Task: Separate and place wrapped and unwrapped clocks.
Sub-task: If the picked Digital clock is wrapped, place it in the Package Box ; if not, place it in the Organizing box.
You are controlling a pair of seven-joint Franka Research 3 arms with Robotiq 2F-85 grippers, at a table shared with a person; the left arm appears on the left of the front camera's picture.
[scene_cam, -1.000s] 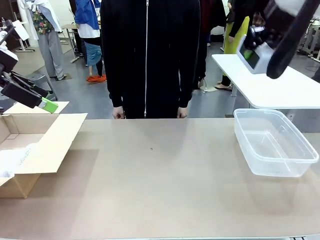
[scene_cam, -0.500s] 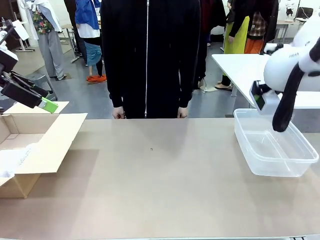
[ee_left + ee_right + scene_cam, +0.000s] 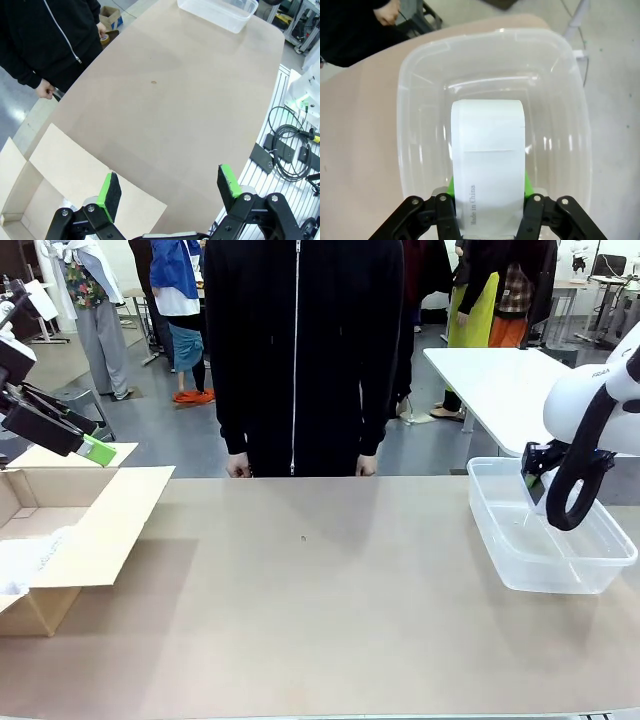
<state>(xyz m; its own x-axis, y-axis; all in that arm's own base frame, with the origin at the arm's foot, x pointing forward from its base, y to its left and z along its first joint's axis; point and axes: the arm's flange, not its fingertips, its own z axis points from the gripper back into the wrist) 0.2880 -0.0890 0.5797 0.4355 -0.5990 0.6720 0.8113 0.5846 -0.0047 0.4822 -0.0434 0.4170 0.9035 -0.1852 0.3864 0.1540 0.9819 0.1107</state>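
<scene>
Right gripper [image 3: 487,210] is clamped on the unwrapped clock [image 3: 488,165], held over the clear tub [image 3: 407,150]; the front view hides the clock behind the arm at the tub [image 3: 520,570]. Left gripper [image 3: 170,192] has fingers spread and empty above the cardboard box [image 3: 75,172], where the front view shows white wrap [image 3: 25,560].

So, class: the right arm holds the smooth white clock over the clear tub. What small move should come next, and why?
Probably lower it a little further, then open. The right tool is shut on the unwrapped clock, which hangs inside the rim of the clear tub, apparently above its bare floor.
</scene>
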